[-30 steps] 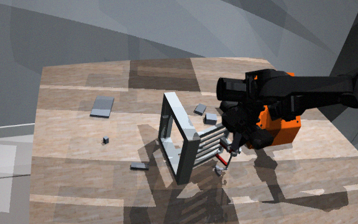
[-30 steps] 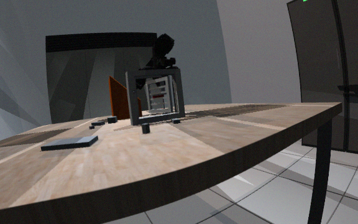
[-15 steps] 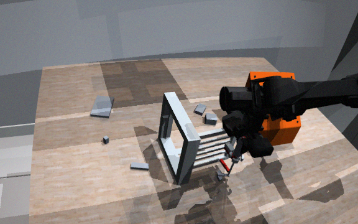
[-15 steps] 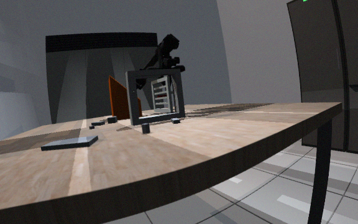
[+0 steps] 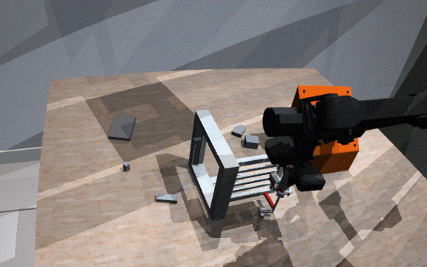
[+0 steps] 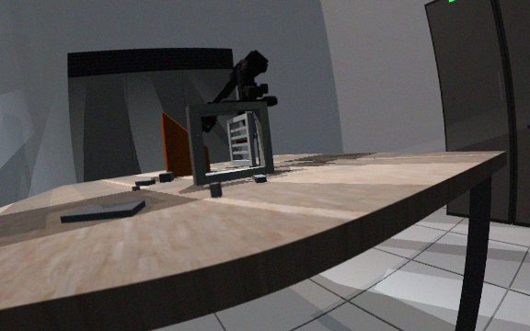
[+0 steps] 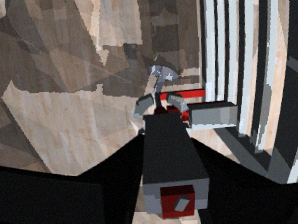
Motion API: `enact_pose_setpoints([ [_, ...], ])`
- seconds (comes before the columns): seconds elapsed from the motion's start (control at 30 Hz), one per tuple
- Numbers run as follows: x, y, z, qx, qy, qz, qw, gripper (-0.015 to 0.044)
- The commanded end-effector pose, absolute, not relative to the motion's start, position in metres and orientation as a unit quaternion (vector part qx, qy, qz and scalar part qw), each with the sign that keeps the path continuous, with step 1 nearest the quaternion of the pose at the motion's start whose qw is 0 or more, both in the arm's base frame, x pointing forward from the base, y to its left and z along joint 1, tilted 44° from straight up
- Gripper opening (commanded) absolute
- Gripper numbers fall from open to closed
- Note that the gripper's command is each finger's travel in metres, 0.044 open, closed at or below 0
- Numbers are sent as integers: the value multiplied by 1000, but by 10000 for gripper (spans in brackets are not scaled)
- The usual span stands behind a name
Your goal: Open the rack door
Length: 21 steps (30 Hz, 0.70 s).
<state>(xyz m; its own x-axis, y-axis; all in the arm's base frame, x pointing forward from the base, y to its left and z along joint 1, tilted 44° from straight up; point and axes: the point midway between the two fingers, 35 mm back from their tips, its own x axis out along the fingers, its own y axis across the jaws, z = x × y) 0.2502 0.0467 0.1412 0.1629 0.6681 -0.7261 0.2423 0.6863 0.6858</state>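
Observation:
The rack door point(image 5: 252, 180) point(image 6: 239, 142) point(image 7: 226, 60), a panel of pale bars, stands swung far out from the grey frame point(image 5: 225, 196) point(image 6: 193, 152), roughly square to it; the exact angle cannot be told. My gripper point(image 5: 282, 188) point(image 7: 164, 143) is shut on the upright handle point(image 5: 276, 205) point(image 7: 159, 85) at the door's free edge. The handle's lower end sticks out below the fingers. A red bar point(image 5: 269, 199) point(image 7: 192, 93) lies between handle and door. The fingers hide the handle's middle, so its turn is hard to read.
An orange box point(image 5: 333, 157) point(image 6: 175, 147) stands close behind the arm. Small grey blocks point(image 5: 251, 142) point(image 5: 239, 130) lie near the door. Other blocks point(image 5: 167, 198) point(image 5: 126, 167) and a flat slab point(image 5: 122, 127) point(image 6: 104, 211) lie on the frame's far side.

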Motion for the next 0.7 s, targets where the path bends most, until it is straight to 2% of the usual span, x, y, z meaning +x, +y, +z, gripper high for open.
enact_pose_setpoints([
  [0.0,250,47,142,366,627,157,670,14],
  [0.33,250,47,142,366,627,157,670,276],
  [0.67,250,39,149,365,627,156,670,286],
])
